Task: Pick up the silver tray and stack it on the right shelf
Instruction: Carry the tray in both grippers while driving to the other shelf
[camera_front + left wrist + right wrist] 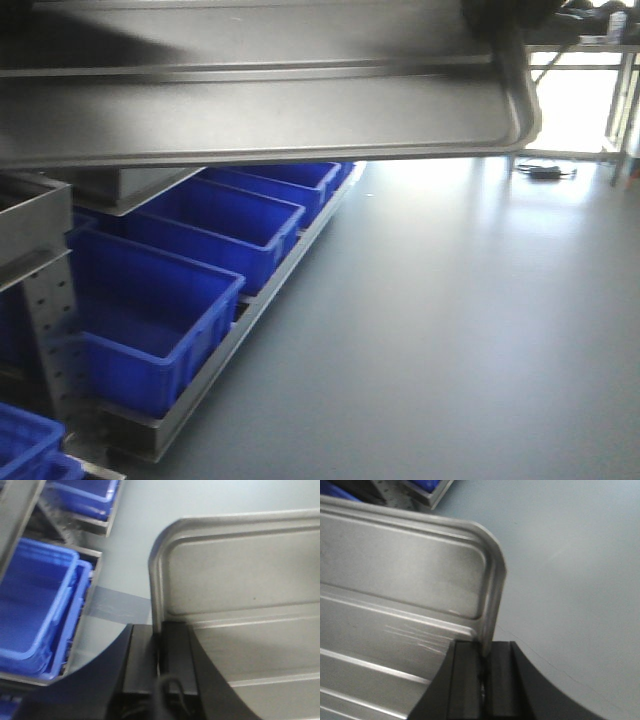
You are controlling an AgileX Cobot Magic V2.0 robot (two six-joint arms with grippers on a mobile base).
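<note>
The silver tray (250, 110) is held up in the air and fills the top of the front view, seen from below, with a rib across it. In the left wrist view my left gripper (159, 632) is shut on the tray's (240, 580) left rim. In the right wrist view my right gripper (484, 650) is shut on the tray's (400, 580) right rim. Both views show the tray's floor ribs and rounded corners. The right shelf with pale rollers and red braces is out of view.
A low steel rack (250, 310) with several blue bins (150, 320) runs along the left over the grey floor (450, 330). A perforated steel post (50, 330) stands at the near left. Blue bins (35, 600) also show below the left gripper. Table legs and a dark object (545, 171) stand far right.
</note>
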